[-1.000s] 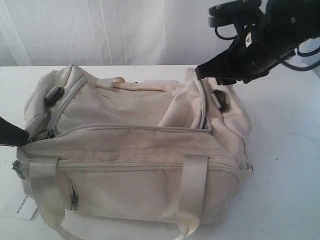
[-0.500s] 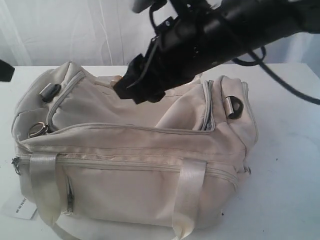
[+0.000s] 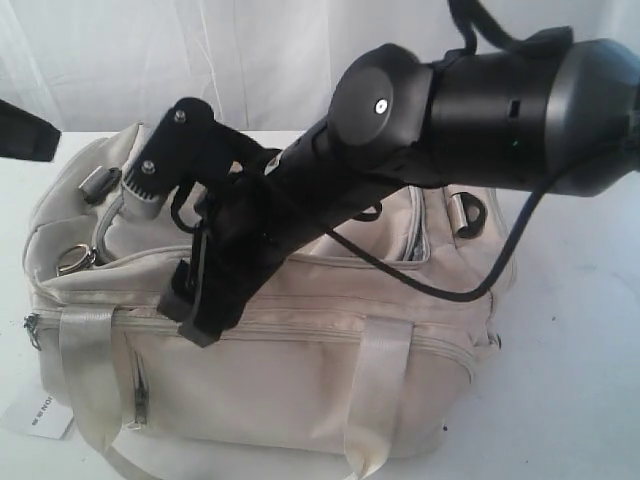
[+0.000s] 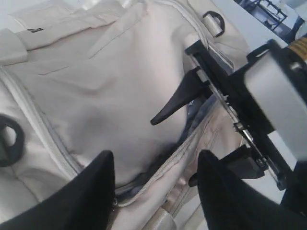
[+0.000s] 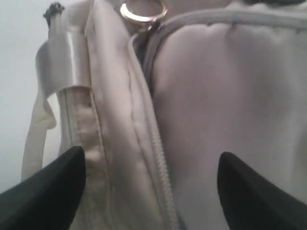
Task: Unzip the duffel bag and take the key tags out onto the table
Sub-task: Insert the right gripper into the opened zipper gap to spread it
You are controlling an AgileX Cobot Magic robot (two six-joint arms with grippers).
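The right arm (image 3: 480,100) is stretched across the middle, and its wrist (image 3: 300,190) is bent so that the right gripper (image 3: 195,318) is pointed downward. Its jaws are held wide apart with nothing gripped between them; the dark fingertips (image 5: 48,191) are seen well apart. The left gripper (image 4: 156,191) is likewise spread, and nothing is clasped between its fingers (image 4: 88,196). Just ahead of the left gripper's tips the right gripper is poised, with one slim finger angled toward them.
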